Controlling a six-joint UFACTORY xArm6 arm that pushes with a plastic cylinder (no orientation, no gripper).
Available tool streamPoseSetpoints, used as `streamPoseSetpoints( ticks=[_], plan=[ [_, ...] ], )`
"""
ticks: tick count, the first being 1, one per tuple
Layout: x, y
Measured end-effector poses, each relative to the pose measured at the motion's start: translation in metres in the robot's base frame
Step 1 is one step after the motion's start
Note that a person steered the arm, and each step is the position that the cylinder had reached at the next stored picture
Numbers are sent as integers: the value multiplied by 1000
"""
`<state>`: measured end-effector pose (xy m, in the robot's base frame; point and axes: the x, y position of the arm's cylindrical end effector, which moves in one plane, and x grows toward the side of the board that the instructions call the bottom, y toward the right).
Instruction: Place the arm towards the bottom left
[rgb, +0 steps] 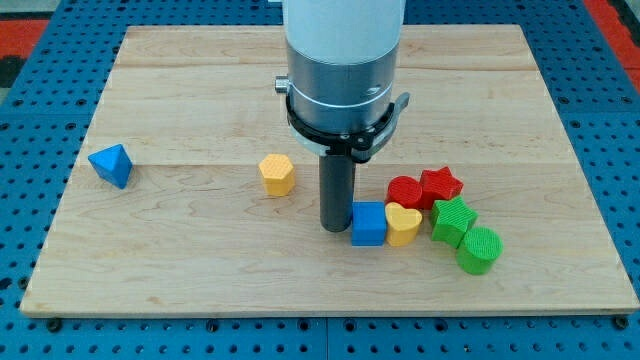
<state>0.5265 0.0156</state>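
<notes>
My tip (336, 228) rests on the wooden board (200, 270) just below the middle, touching or almost touching the left side of a blue cube (368, 223). A yellow heart (402, 224) sits right of the cube. A yellow hexagonal block (277, 174) lies up and left of the tip. A blue triangular block (111, 164) lies alone at the view's left.
Right of the tip is a cluster: a red round block (404, 190), a red star (441, 185), a green star (453, 219) and a green cylinder (479, 249). The arm's wide silver body (342, 60) hangs above the board's centre. Blue pegboard (40, 150) surrounds the board.
</notes>
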Motion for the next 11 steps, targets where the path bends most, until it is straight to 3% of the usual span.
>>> streamPoseSetpoints(
  ticks=[2,3,4,8,11],
  plan=[
    [11,50],
    [5,13],
    [42,-19],
    [42,-193],
    [42,-207]
  ],
)
